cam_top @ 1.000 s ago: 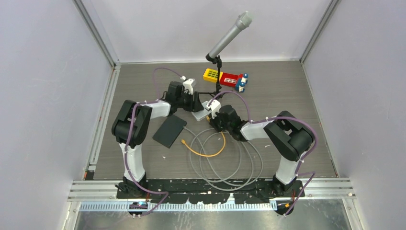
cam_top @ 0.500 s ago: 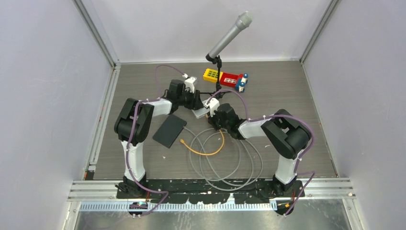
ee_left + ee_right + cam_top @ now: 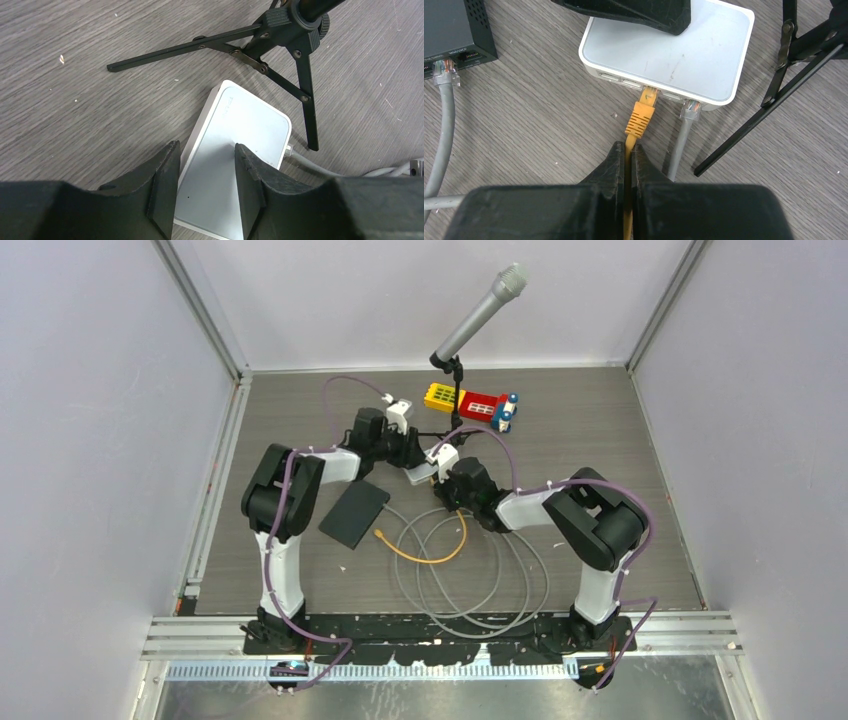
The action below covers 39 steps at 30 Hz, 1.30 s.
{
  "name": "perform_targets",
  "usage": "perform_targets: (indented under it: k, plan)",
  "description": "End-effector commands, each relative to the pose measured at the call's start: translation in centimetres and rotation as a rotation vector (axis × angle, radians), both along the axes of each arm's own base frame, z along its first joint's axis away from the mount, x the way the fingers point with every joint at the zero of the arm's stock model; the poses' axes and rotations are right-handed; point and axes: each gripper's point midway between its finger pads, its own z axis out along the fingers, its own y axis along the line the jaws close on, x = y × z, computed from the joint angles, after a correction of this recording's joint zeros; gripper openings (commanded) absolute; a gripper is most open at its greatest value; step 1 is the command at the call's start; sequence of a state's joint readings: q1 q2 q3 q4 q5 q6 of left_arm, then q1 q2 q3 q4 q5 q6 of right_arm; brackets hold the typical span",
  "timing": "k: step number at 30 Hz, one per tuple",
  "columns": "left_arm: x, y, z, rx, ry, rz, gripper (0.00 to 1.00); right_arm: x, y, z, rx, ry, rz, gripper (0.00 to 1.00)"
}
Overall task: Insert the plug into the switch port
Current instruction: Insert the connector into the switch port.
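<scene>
Pinching the orange cable (image 3: 628,145) just behind its orange plug (image 3: 640,117), the right fingers (image 3: 616,167) are closed, with the plug's tip at a middle port of the white switch (image 3: 669,55) on the tabletop (image 3: 549,130). A grey cable (image 3: 679,145) sits in the end port. The left fingers (image 3: 162,185) are spread apart over the switch's top.

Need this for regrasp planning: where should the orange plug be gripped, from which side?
Grip the ribbed orange boot behind the clear tip, pinching its flat sides, approaching from the orange cable end; the tip faces the white switch.
</scene>
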<state>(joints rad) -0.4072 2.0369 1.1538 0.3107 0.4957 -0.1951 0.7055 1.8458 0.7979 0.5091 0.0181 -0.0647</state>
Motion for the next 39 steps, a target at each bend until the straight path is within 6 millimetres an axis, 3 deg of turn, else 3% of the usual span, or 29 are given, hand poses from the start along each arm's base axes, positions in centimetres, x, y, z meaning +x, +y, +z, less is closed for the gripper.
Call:
perform_targets:
  k: [1,5,9,14,22,25,33,39]
  plan:
    - [-18.2,-7.5,-2.2,-0.147,0.515,-0.473,0.44,3.2,0.5,0.7,0.039,-0.095,-0.068,0.0]
    - [-19.0,-7.5,-2.2,-0.148,0.521,-0.493,0.44,3.3,0.5,0.6,0.038,-0.089,-0.067,0.0]
    - [-18.4,-7.1,-2.2,-0.132,0.498,-0.447,0.44,2.4,0.0,0.6,0.036,-0.077,-0.061,0.02]
    - [-17.6,-7.2,-0.4,-0.194,0.469,-0.422,0.44,0.8,-1.0,0.1,0.032,-0.038,-0.067,0.06]
    - [-20.6,-7.9,-0.1,-0.182,0.503,-0.508,0.44,1.2,-0.8,1.3,0.019,-0.054,-0.05,0.06]
    - [-20.8,-7.6,-0.3,-0.174,0.501,-0.489,0.44,0.7,-0.7,1.2,0.017,-0.037,-0.033,0.1]
    - [-17.3,-6.0,-0.6,-0.133,0.423,-0.337,0.48,-0.8,-1.9,0.7,-0.01,0.036,-0.058,0.41]
    - [-14.8,-5.1,-0.1,-0.105,0.365,-0.258,0.53,-1.9,-2.2,3.0,0.0,0.04,-0.028,0.48]
